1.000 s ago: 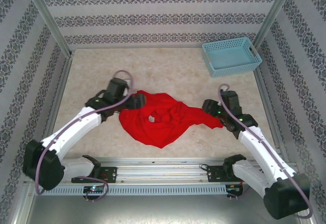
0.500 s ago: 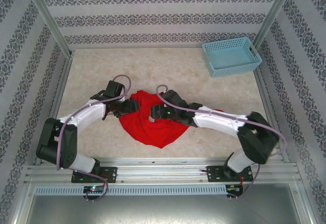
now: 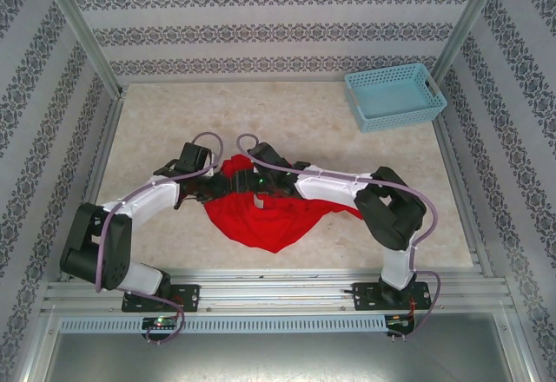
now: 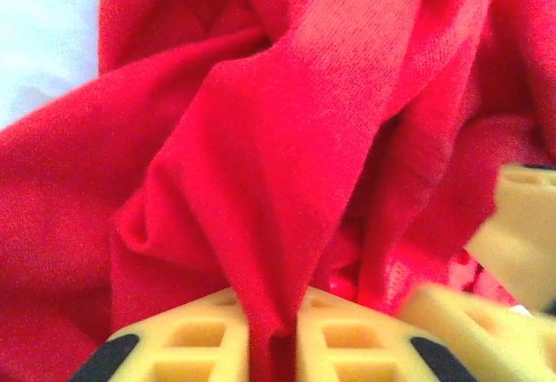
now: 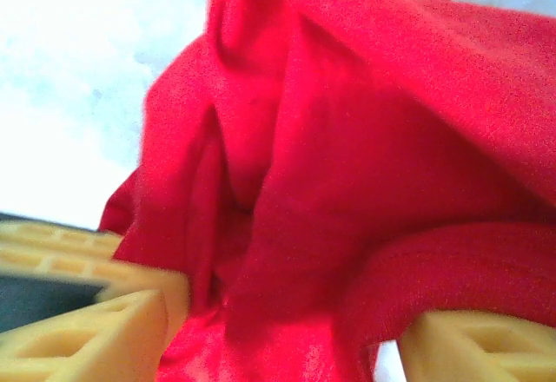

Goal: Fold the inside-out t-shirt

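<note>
Two sets of fingers meet at one spot, the far left edge of the shirt (image 3: 265, 217). It lies crumpled in a heap on the surface (image 3: 287, 117), near its middle between the two arms and well apart from the basket (image 3: 395, 95) in the far right corner. From the left wrist we see the left fingers (image 4: 330, 347) together on an upright fold of red cloth, which fills the narrow slot between them. From the right wrist we see the right fingers (image 5: 95, 330) standing apart. Bunched cloth bulges into the gap and lies against both of them, but we see no pinch, so we judge that they grip nothing. The yellow pieces at the right edge of the left wrist view are, we think, those same right fingers, just beside the left pair. From both pairs the bulk of the shirt lies toward the near side and the right. Its long axis runs left to right, a wide heap tapering to a tongue by the bend of the right arm (image 3: 334, 187). The left arm (image 3: 143, 204) comes in from its own side and is the nearer one, while the right arm reaches across over the shirt's far edge. We judge that folding proper has not begun, since the heap must first be spread flat. For that the two holds should part along the long axis, which calls for the right fingers to close on cloth other than the fold already taken. Otherwise we expect the heap to be dragged rather than opened.
</note>
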Available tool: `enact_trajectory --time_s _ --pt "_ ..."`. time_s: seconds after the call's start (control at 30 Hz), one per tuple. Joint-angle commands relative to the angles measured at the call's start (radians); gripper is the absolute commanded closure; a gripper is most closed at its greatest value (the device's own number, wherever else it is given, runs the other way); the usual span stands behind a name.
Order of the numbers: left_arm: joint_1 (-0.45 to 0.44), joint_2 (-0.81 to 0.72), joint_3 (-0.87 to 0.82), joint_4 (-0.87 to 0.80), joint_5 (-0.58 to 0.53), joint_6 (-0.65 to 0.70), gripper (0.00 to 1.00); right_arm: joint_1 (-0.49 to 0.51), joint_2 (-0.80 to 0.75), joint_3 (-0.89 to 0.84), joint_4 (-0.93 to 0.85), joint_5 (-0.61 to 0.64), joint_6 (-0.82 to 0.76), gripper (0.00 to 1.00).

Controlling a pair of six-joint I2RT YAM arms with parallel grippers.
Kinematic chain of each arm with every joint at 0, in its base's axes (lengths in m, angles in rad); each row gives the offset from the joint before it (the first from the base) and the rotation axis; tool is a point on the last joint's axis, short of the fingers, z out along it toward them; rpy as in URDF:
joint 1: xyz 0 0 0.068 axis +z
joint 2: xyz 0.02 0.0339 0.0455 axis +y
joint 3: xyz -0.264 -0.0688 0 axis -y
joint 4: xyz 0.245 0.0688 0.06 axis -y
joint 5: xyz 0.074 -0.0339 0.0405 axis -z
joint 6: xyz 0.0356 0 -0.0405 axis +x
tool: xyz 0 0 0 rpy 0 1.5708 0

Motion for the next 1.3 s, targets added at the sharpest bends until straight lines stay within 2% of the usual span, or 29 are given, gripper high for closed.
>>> enact_trajectory --time_s 0.0,0.17,0.27,0.33,0.53,0.77,0.9,0.97,1.03,1.07,1.17,1.27 --pt "-0.007 -0.088 -0.036 0.06 0.032 -0.003 0.88 0.009 0.031 0.036 -0.043 0.018 -0.013 0.44" --pt "-0.006 -0.178 -0.066 0.036 -0.004 0.013 0.93 0.009 -0.03 0.008 -0.078 0.099 -0.059 0.84" --pt "-0.005 -0.219 -0.085 0.02 -0.049 0.019 0.95 0.0 -0.124 -0.047 -0.089 0.15 -0.093 1.0" --pt "-0.004 -0.237 -0.102 0.027 -0.084 0.026 0.95 -0.012 -0.203 -0.111 -0.06 0.156 -0.118 1.0" --pt "0.009 -0.266 -0.13 0.045 -0.143 0.011 1.0 -0.104 -0.461 -0.372 0.051 0.018 -0.126 1.0" --pt "0.004 -0.211 -0.147 0.138 -0.031 0.044 1.0 -0.146 -0.691 -0.554 -0.067 0.172 -0.09 1.0" --pt "-0.036 -0.19 -0.133 0.112 -0.047 0.074 1.0 -0.229 -0.768 -0.657 -0.077 0.193 -0.016 1.0" --pt "-0.07 -0.185 -0.101 0.052 -0.137 0.096 0.96 -0.253 -0.783 -0.677 -0.092 0.211 -0.005 1.0" --pt "-0.111 -0.169 -0.045 -0.054 -0.279 0.117 0.78 -0.253 -0.782 -0.684 -0.055 0.184 -0.028 1.0" --pt "-0.134 -0.158 -0.006 -0.113 -0.339 0.125 0.73 -0.245 -0.779 -0.677 -0.035 0.162 -0.036 1.0" --pt "-0.235 -0.177 0.082 -0.229 -0.497 0.121 0.66 -0.179 -0.751 -0.611 -0.009 0.151 -0.075 1.0" --pt "-0.34 -0.217 0.119 -0.254 -0.557 0.118 0.6 -0.107 -0.715 -0.53 -0.009 0.16 -0.121 1.0"
